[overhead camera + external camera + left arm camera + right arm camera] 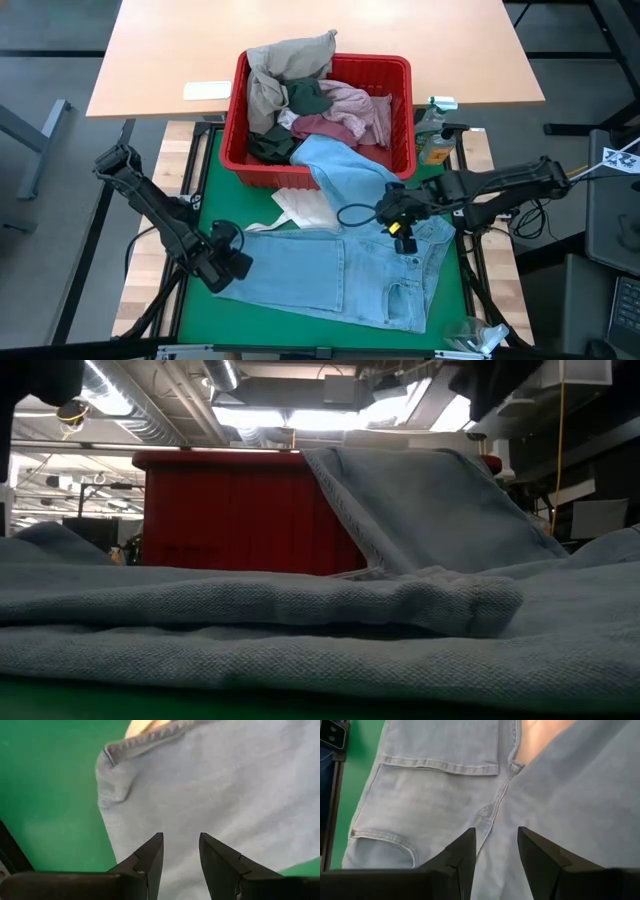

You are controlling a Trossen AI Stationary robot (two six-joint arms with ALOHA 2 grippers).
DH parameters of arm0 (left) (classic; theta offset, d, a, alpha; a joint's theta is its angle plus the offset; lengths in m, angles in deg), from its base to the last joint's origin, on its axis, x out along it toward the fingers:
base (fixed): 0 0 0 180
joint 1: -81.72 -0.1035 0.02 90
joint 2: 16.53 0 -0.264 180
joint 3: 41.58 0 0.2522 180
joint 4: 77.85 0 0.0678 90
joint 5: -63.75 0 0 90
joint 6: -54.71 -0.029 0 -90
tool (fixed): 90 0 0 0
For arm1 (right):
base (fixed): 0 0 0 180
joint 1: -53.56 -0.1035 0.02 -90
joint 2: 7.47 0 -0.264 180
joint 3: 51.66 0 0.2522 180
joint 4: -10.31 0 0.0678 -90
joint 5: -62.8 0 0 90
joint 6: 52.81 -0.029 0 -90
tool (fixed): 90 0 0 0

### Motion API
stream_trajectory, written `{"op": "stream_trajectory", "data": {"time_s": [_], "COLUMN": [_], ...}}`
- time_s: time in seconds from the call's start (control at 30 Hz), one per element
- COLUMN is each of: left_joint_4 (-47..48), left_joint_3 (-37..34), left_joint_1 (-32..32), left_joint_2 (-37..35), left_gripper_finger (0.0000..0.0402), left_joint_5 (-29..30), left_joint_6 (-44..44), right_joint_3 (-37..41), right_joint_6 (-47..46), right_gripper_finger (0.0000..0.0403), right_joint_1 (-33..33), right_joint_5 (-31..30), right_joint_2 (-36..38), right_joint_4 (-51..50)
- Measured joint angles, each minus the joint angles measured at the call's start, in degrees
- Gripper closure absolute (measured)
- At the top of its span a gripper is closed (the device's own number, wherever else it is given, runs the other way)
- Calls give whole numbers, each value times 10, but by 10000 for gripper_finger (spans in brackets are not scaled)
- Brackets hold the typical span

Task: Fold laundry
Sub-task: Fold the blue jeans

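Note:
Light blue jeans point(330, 270) lie spread on the green mat point(215, 200), waistband toward the right. One leg point(335, 160) climbs over the near wall of the red basket point(400, 70). In the low view the jeans point(320, 610) fill the foreground in front of the basket point(240, 510). My left gripper point(228, 265) hovers open above the jeans' left hem point(120, 750); the cloth lies below its fingers point(181, 842). My right gripper point(402, 228) hovers open above the waist and pocket area point(435, 805), nothing between its fingers point(496, 832).
The basket holds beige point(285, 60), dark green point(305, 97), pink point(355, 100) and maroon point(320, 127) garments. A white cloth piece point(305, 208) pokes out from under the jeans. Bottles point(435, 125) stand right of the basket. A white sheet point(207, 90) lies on the wooden table behind.

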Motion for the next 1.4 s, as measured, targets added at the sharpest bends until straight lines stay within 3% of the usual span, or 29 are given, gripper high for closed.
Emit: {"op": "stream_trajectory", "data": {"time_s": [0.2,0.37,0.77,0.97,1.13,1.4], "left_joint_4": [0,-2,-29,-29,-16,-26], "left_joint_3": [-22,-57,-155,-142,-105,-96], "left_joint_1": [-28,-59,-112,-131,-146,-124], "left_joint_2": [1,7,7,2,-16,-22], "left_gripper_finger": [282,282,282,285,301,314], "left_joint_5": [62,26,26,17,-38,-197], "left_joint_6": [17,20,20,-19,-81,-75], "right_joint_3": [40,64,82,82,82,82], "right_joint_6": [-3,-3,-3,-3,-3,-2], "right_gripper_finger": [258,258,258,258,258,258], "right_joint_1": [0,0,0,0,0,0], "right_joint_5": [-1,-1,-1,-1,-2,-3], "right_joint_2": [8,8,8,8,8,8], "right_joint_4": [26,27,58,58,63,64]}}
